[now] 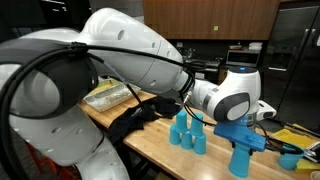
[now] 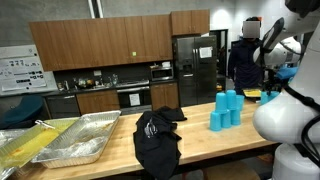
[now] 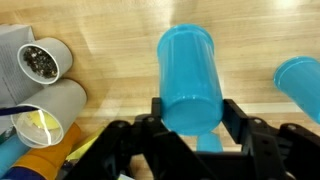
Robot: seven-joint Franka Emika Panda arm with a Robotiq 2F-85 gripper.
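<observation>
In the wrist view my gripper (image 3: 190,112) has its two black fingers pressed against the sides of a blue plastic cup (image 3: 188,70), over the wooden table (image 3: 120,40). In an exterior view the gripper (image 1: 243,148) points down at the table's near end with the blue cup (image 1: 240,165) under it. A group of blue cups (image 1: 187,132) stands just beside it, and also shows in an exterior view (image 2: 226,110). Another blue cup (image 3: 300,80) lies to the right in the wrist view.
Two grey cups (image 3: 45,62) with small items inside stand at the left of the wrist view, next to a yellow object (image 3: 35,125). A black cloth (image 2: 157,135) lies mid-table. Metal trays (image 2: 80,140) sit at the far end. Kitchen cabinets stand behind.
</observation>
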